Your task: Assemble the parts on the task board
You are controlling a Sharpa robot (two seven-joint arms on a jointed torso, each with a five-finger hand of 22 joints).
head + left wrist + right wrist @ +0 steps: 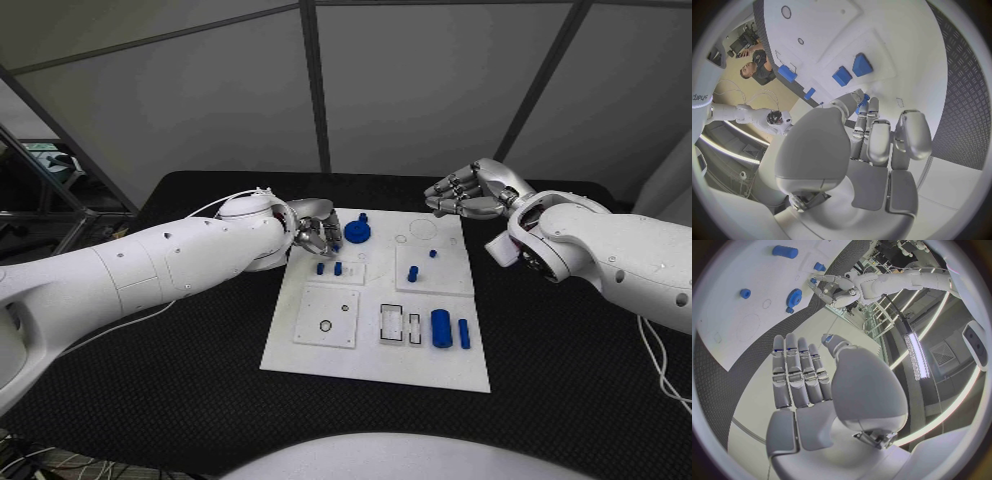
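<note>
The white task board (378, 345) lies in the middle of the black table. On it are a blue gear (356, 234), small blue pegs (413, 272) and a thick blue cylinder (441, 328). My left hand (315, 232) hovers at the board's far left corner with its fingers curled. In the left wrist view a small blue piece (862, 103) sits pinched between the thumb and a finger. My right hand (469, 192) hangs above the board's far right corner. Its fingers (795, 370) lie straight side by side and hold nothing. The right wrist view also shows the gear (794, 297).
Black table (577, 380) surrounds the board on all sides. Recessed white plates with round and slotted holes (327, 318) take up the board's near left. Two blue blocks (862, 65) lie on the board just past my left fingers.
</note>
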